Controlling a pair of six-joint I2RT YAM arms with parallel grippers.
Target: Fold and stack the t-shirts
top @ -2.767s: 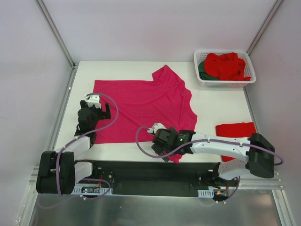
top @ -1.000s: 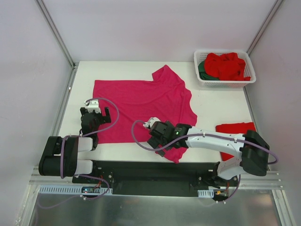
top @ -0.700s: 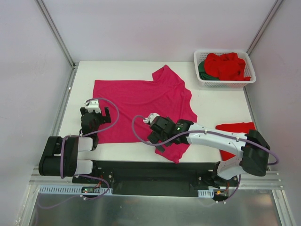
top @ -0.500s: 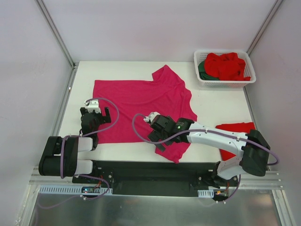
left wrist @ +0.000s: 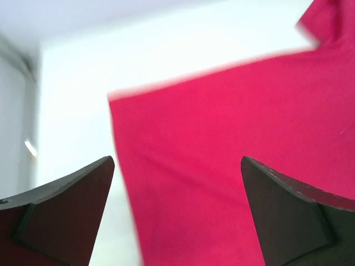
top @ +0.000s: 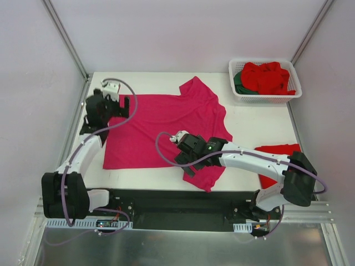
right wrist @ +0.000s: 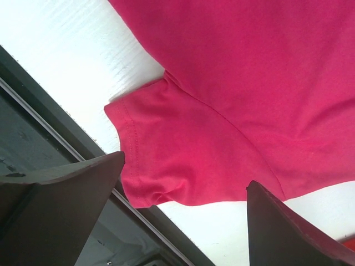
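Note:
A magenta-pink t-shirt (top: 166,124) lies spread flat on the white table (top: 252,119). My left gripper (top: 111,105) hovers open over its far left corner; in the left wrist view the gripper (left wrist: 177,160) has the pink cloth (left wrist: 238,155) and its straight edge below it, with nothing between the fingers. My right gripper (top: 186,160) stands open above the shirt's near sleeve (right wrist: 166,149), close to the table's front edge, also empty (right wrist: 186,169). A folded red t-shirt (top: 283,149) rests at the right, partly behind the right arm.
A white slotted basket (top: 238,95) at the far right corner holds crumpled red shirts (top: 266,76) over a dark green one (top: 238,83). The black base rail (right wrist: 33,144) runs along the table's near edge, just beside the sleeve. Metal frame posts flank the table.
My left arm has swung from the shirt's near left edge out to its far left corner. The right gripper stayed almost where it was over the near sleeve. Both stayed open.

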